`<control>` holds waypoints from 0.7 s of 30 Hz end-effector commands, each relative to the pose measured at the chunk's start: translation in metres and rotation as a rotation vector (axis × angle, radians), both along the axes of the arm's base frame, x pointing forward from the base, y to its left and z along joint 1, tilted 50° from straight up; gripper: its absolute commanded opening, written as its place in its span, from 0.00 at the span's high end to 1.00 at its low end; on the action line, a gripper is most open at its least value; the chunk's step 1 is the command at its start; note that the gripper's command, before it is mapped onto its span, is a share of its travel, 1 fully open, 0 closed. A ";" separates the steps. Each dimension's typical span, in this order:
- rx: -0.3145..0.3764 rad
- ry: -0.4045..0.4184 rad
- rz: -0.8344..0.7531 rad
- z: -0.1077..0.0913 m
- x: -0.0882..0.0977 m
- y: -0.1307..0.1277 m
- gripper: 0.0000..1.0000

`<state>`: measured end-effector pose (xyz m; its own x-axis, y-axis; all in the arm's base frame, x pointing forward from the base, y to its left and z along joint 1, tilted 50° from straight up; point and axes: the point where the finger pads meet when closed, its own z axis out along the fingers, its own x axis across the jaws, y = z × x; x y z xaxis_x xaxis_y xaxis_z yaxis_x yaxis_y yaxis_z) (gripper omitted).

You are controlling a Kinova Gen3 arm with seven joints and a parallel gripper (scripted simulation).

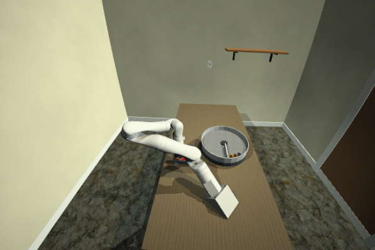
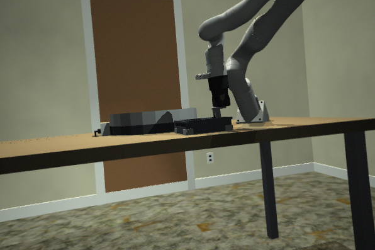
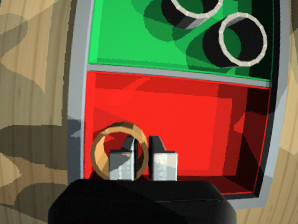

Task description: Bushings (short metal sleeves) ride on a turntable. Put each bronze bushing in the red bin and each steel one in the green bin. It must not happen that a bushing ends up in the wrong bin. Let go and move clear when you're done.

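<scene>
In the wrist view my gripper [image 3: 143, 150] is shut on the wall of a bronze bushing [image 3: 116, 151], which is down in the near left corner of the red bin [image 3: 176, 125]. The green bin [image 3: 180, 23] behind it holds two steel bushings [image 3: 242, 39]. From the side, in the exterior view, the gripper [image 2: 216, 112] is low over the dark bin tray [image 2: 202, 125]. In the top view the turntable [image 1: 223, 145] carries a few bronze bushings [image 1: 234, 155] near its front rim; the arm hides most of the bin tray [image 1: 180, 160].
The arm's base block [image 1: 223, 201] stands on the table in front of the turntable. The long wooden table [image 1: 218, 181] runs away from the camera. A shelf [image 1: 256, 51] hangs on the back wall. A door [image 2: 135, 72] is behind the table.
</scene>
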<state>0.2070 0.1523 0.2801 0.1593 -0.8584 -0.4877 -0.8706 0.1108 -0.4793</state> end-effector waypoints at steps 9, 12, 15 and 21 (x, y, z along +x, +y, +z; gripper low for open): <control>0.043 -0.056 -0.012 -0.001 0.000 0.000 1.00; 0.071 -0.094 -0.019 -0.001 0.001 0.000 1.00; 0.071 -0.094 -0.019 -0.001 0.001 0.000 1.00; 0.071 -0.094 -0.019 -0.001 0.001 0.000 1.00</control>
<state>0.2073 0.1527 0.2803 0.1579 -0.8584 -0.4881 -0.8701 0.1127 -0.4798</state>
